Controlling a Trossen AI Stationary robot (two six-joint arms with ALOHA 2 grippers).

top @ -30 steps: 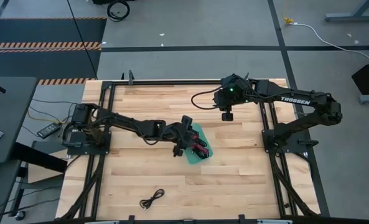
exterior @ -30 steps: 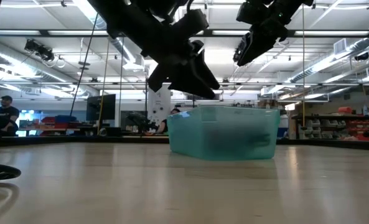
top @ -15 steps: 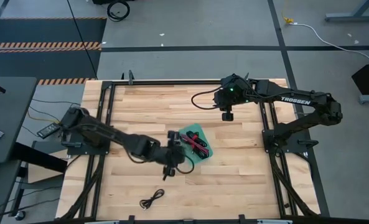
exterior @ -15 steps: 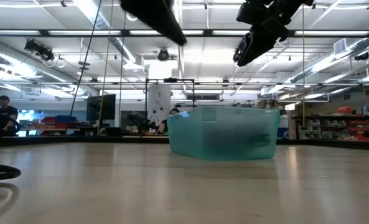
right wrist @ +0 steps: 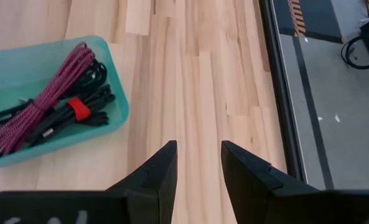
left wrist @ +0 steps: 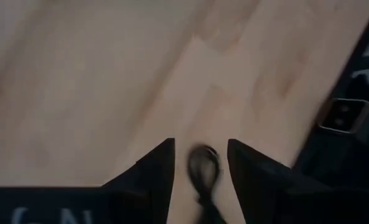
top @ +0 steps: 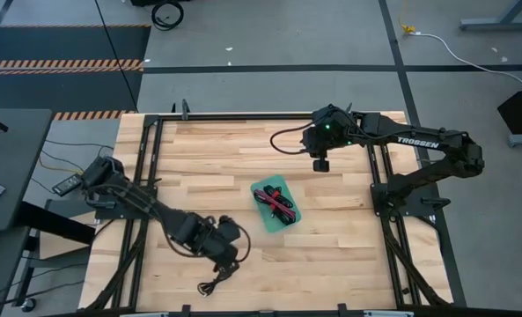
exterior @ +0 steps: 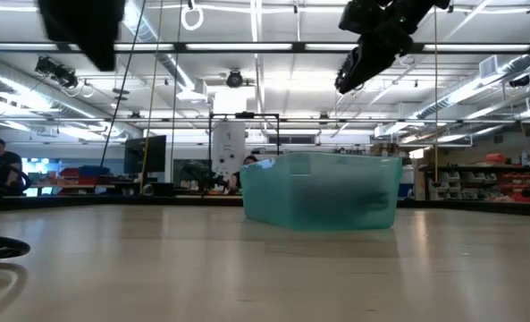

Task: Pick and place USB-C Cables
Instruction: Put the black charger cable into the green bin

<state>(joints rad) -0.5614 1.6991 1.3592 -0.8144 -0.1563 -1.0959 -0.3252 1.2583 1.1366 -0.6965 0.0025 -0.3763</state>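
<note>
your worktop [top: 331,255] carries the teal tray [top: 262,220] of bundled cables. 1 loose black cable [top: 215,282] lies near the front edge, light and floppy; grip its bunched coil. your left hand [left wrist: 200,163] hovers above it, fingers apart, empty.

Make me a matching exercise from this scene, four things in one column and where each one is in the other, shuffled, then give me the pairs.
Things:
1. maroon cable
2. loose black cable
3. left gripper
4. right gripper

Places:
A. over the table's far side, empty
B. in the teal tray
C. above the loose black cable
D. on the wood at the table's near edge

Pairs: 1-B, 2-D, 3-C, 4-A
</note>
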